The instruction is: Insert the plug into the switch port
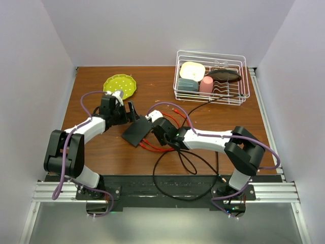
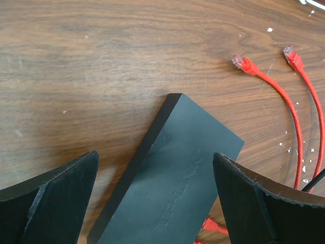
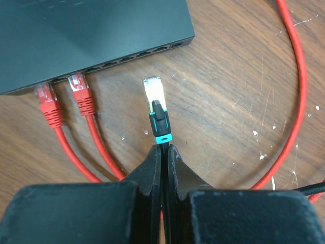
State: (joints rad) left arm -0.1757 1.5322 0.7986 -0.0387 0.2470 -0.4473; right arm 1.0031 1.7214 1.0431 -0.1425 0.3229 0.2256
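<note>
Where the plug [image 3: 156,104] is sitting: pinched at its teal-banded tail between the clenched fingers of the right gripper [image 3: 163,151], with its metal tip pointing at the port-lined edge of the switch [image 3: 91,30] and not touching it.
Switch port [image 3: 147,54]: one of the empty sockets in that row, lying just beyond the plug tip.
Red cables [image 3: 84,101]: two are sitting plugged in side by side, further left along the row.
Left gripper [image 2: 156,170]: hanging spread wide above the switch's far corner, grasping nothing.
Wooden table [image 2: 101,61]: carrying the switch, which is lying flat and angled between the arms.
Loose red leads [image 2: 297,127]: two are trailing on the wood right of the switch, their plugs unconnected.
</note>
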